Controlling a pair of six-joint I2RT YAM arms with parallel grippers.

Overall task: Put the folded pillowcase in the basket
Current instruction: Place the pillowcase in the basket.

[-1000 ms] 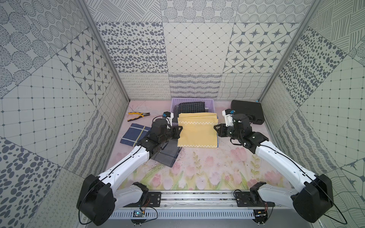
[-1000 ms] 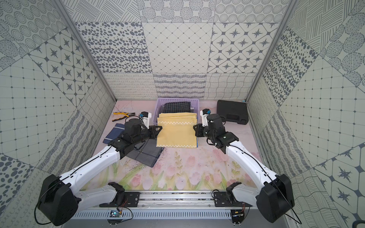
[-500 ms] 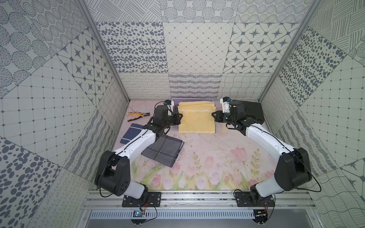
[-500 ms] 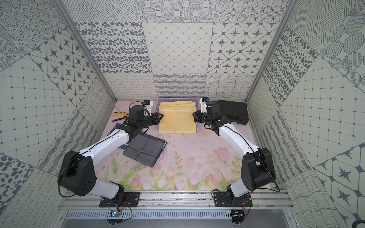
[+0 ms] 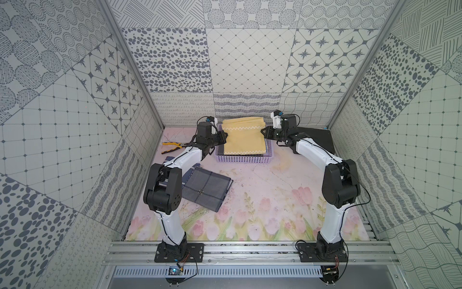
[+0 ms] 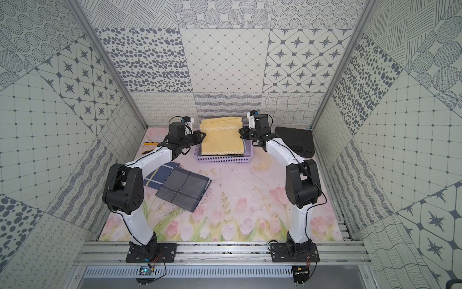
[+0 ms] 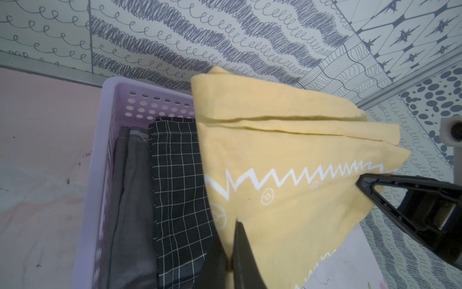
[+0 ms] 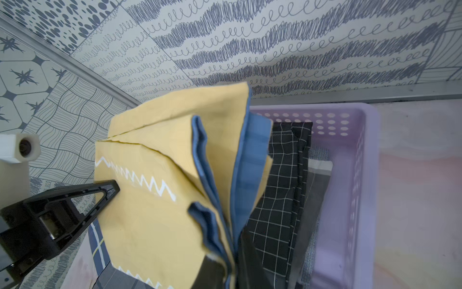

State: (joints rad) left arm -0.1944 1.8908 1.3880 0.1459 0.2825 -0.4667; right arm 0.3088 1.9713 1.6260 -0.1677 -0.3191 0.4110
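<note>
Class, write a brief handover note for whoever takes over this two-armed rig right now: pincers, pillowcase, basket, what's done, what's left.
Pincers: the left pincer is shut on one side edge of the folded yellow pillowcase with white zigzag trim; the right pincer is shut on the opposite edge.
Position: the pillowcase hangs between them above the shallow lilac perforated plastic basket, which holds dark folded cloths.
Done: pillowcase lifted and over the basket.
Left: lower it in, open both pincers, withdraw.
</note>
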